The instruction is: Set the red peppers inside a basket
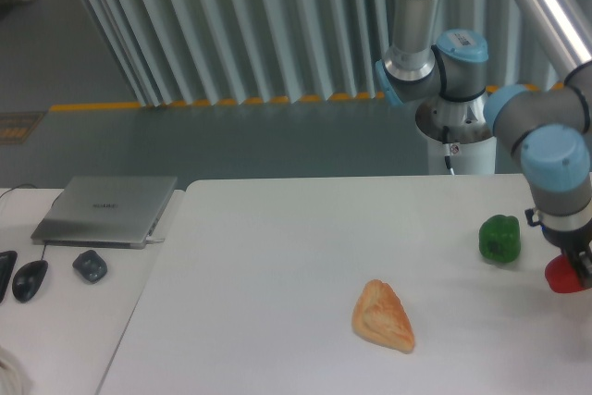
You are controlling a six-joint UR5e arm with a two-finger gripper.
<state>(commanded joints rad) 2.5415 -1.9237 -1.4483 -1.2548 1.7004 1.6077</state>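
Camera view, end effector point(575, 268) gripping red pepper point(561, 277), beside green pepper point(499, 238)

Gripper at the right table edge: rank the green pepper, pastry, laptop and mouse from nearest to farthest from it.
Measured from the gripper, shut on the red pepper:
1. Green pepper, just beside it toward the table's middle.
2. Pastry, table centre.
3. Laptop, side table.
4. Mouse, far edge of the view.

Ribbed wall point(231, 25) — grey floor point(213, 141).
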